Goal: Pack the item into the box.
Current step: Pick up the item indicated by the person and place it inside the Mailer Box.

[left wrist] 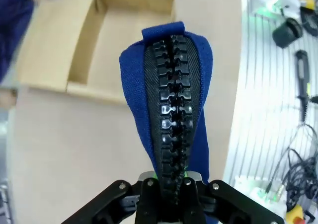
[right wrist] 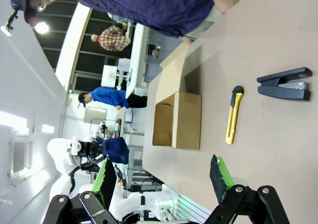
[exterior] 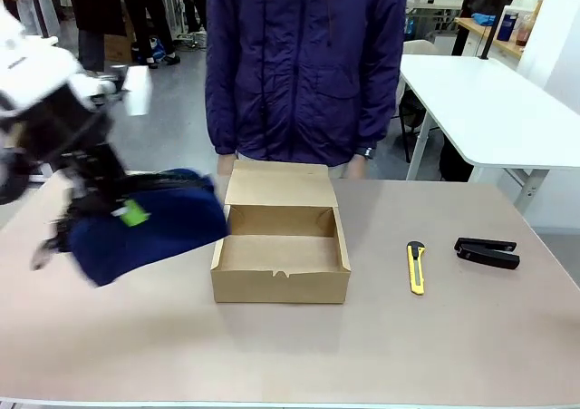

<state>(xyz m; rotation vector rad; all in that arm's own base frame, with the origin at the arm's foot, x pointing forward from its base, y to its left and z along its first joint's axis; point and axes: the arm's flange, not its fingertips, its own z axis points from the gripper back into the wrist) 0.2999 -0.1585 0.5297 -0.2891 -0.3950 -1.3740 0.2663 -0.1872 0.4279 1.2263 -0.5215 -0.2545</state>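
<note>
Left tool (left wrist: pixel 167 182) clamps navy pouch (left wrist: pixel 171 100) beside open box (exterior: pixel 281 287); right tool (right wrist: pixel 164 169) agape.

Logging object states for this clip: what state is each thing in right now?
Box: empty, lid flap open.
Pouch: zipped shut, gripped, not yet in the box.
Left hand: shut on the pouch.
Right hand: open, empty.
Utility knife: lying on the table, untouched.
Stapler: lying on the table, untouched.

The left gripper (left wrist: pixel 168 183) pinches the blue pouch (left wrist: pixel 133 95) at its black zipper (left wrist: pixel 171 114), the open box (left wrist: pixel 82 50) lying beyond it.
</note>
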